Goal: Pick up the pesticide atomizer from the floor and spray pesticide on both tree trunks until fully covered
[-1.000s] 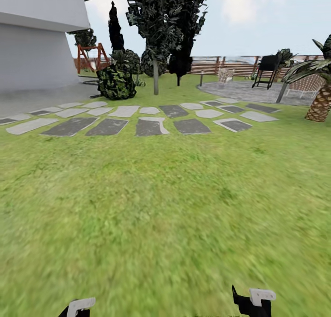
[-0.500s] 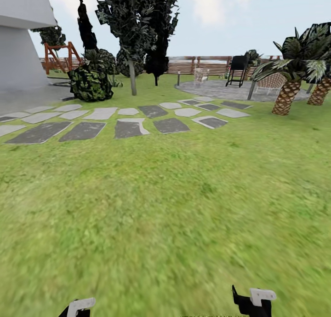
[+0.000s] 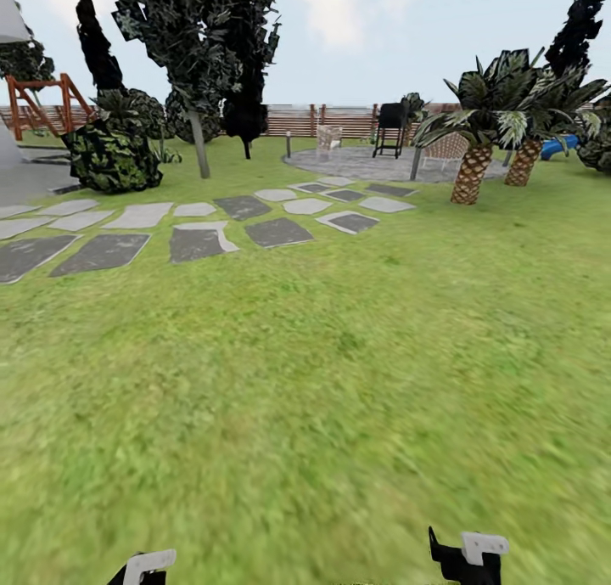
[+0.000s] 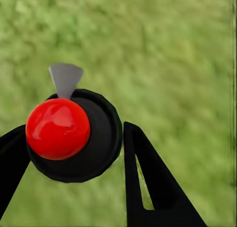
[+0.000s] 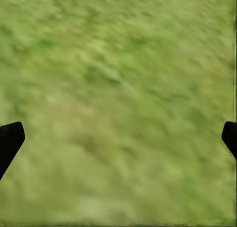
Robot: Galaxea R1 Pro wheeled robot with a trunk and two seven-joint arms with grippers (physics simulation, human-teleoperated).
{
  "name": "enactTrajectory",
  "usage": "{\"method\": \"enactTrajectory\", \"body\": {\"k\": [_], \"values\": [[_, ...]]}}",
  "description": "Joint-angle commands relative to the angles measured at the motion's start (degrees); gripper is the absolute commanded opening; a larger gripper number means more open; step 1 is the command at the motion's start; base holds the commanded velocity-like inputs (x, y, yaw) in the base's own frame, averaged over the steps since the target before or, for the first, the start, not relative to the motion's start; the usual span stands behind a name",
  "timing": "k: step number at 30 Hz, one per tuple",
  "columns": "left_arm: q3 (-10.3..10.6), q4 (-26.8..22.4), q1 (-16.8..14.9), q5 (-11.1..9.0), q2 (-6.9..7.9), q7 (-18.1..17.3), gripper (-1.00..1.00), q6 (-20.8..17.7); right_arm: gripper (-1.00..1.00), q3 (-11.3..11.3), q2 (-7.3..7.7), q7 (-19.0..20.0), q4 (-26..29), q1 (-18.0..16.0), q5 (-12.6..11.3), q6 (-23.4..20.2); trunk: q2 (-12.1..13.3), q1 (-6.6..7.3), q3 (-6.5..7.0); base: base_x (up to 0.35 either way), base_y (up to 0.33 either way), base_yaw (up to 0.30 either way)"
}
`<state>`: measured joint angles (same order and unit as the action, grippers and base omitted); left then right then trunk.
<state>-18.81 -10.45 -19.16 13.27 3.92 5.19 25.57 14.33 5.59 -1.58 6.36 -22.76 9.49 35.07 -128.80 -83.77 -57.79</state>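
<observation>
The mottled green grass floor is spreading across most of the head view, running back to a brown horizontal-slat wooden fence under a pale sky. A tree with a dark green-black jagged-leaf crown is standing at the far left of the lawn, its bare pale grey trunk rising upright beside a round dark bush. Grey stepping stones are lying in a loose band across the grass in front of them, and two small palms with scaly brown trunks are standing to the far right, near a grey paved circle.

The left gripper is closing its black fingers on the small black spray bottle with a grey trigger head and red spot — the bottle is sitting between the jaws, touching both, above the grass. The right gripper is hanging with its black fingertips spread wide apart — nothing between them but lawn.
</observation>
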Motion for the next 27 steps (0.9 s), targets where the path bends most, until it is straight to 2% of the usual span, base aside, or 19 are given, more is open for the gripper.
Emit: {"method": "enactTrajectory", "body": {"k": [1,27], "values": [[0.00,-0.01,-0.03,0.00,0.02,0.00,-1.00,0.00,1.00,0.00,0.00,0.00,-0.01,0.00,0.00,0.00,0.00,0.00,0.00,0.000,0.000,-0.300],[0.00,-0.01,0.00,-0.01,0.02,0.00,-1.00,0.00,1.00,0.00,0.09,0.00,-0.03,0.00,0.00,0.00,0.00,0.00,0.14,0.000,0.000,-0.300]]}}
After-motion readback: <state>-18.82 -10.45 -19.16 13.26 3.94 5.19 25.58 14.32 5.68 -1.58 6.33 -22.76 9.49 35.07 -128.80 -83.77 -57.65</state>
